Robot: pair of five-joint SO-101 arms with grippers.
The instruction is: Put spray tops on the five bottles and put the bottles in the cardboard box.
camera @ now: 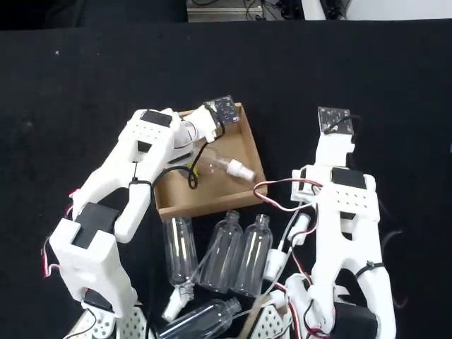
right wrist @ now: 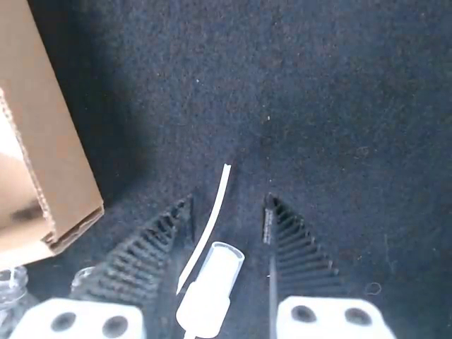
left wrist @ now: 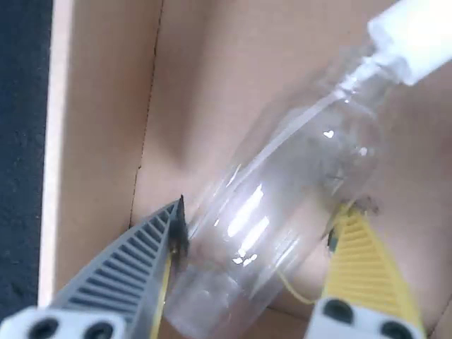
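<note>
Left gripper [left wrist: 261, 212] clamps the bottle [left wrist: 282, 183] by the box [left wrist: 99, 141] wall; withdrawing could drag it out. Right gripper [right wrist: 226, 208], part open, straddles a top [right wrist: 212, 282] and might knock it askew.

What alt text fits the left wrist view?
A clear bottle with a white spray top lies inside the cardboard box, the left pincer closed around its base end. Its grey and yellow fingers sit against opposite sides of the bottle.

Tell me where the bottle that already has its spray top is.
In the high view the capped bottle lies inside the cardboard box, left of centre, between the left gripper's fingers.
</note>
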